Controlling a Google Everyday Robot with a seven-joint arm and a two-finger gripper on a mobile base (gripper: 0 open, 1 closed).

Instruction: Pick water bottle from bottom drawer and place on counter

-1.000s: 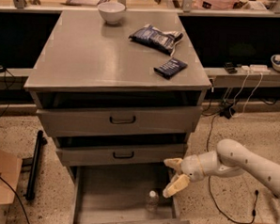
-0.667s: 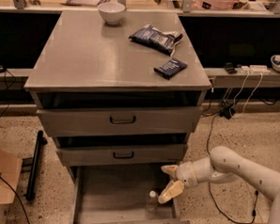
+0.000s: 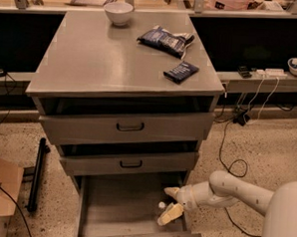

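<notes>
The bottom drawer (image 3: 114,211) is pulled out, its flat grey floor showing. The water bottle stands at the drawer's right side; its white cap (image 3: 161,205) shows plainly and its clear body is faint. My gripper (image 3: 168,206) reaches into the drawer from the right. It is open, with one cream finger (image 3: 172,192) behind the bottle and the other (image 3: 166,215) in front. Whether the fingers touch the bottle I cannot tell. The counter (image 3: 92,57) is the grey top of the cabinet above.
On the counter are a white bowl (image 3: 118,11), a dark snack bag (image 3: 165,40) and a small dark packet (image 3: 181,71). Two upper drawers with black handles (image 3: 130,126) stand slightly open. A black bar (image 3: 36,174) and a cardboard box (image 3: 0,192) lie left; cables (image 3: 231,159) trail right.
My gripper has moved left and down into the drawer, and its fingers now stand on either side of the bottle. The bottle has not moved.
</notes>
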